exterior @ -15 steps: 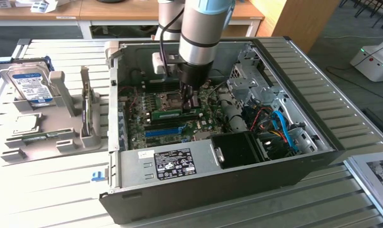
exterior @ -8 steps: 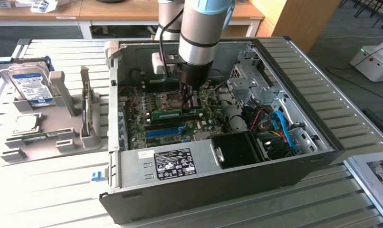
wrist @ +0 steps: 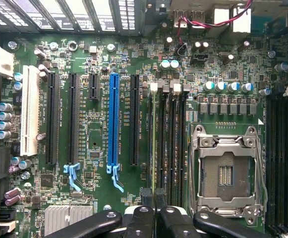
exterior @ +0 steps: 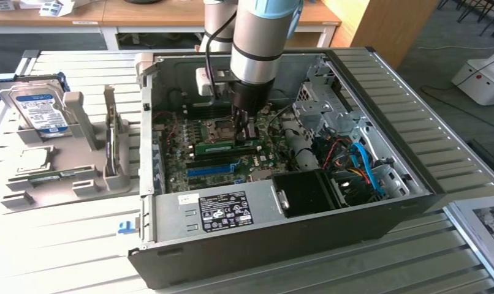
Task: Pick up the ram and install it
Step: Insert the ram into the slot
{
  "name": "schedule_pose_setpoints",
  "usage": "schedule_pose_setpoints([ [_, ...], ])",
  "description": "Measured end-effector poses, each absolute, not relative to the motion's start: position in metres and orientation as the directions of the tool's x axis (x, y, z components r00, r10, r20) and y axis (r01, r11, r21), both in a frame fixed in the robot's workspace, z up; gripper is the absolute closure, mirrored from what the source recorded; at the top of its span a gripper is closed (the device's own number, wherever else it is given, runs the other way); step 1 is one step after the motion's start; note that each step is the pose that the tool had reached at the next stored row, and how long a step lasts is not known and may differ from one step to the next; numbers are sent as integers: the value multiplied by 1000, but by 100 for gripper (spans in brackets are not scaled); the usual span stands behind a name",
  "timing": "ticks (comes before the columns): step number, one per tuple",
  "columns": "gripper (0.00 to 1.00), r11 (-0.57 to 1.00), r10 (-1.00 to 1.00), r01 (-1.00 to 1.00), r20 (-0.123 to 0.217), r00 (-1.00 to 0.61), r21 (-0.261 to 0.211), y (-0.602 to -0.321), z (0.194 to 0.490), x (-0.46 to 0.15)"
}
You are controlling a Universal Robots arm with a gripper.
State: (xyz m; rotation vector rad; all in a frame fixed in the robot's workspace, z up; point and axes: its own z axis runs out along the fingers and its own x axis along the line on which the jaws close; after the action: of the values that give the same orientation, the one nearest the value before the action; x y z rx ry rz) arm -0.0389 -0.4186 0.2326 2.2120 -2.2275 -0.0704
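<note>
The ram is a narrow green stick standing on edge on the motherboard inside the open computer case, beside the empty processor socket. My gripper reaches straight down into the case and is shut on the stick's top edge near one end. From the wrist view the ram appears edge-on as a thin line along the outermost black memory slot, running from the white latch to my black fingertips, with my gripper pinched on it.
A blue slot strip and black expansion slots lie beside the memory slots. The silver socket frame sits on the other side. Cables and a power supply crowd the case. A fixture with a hard drive stands at the exterior view's left.
</note>
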Motion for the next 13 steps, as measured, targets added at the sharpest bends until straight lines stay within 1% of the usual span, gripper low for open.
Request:
schedule_pose_setpoints([
  [13,88,14,-999,-999,-30,-15,33,-419,232,-39],
])
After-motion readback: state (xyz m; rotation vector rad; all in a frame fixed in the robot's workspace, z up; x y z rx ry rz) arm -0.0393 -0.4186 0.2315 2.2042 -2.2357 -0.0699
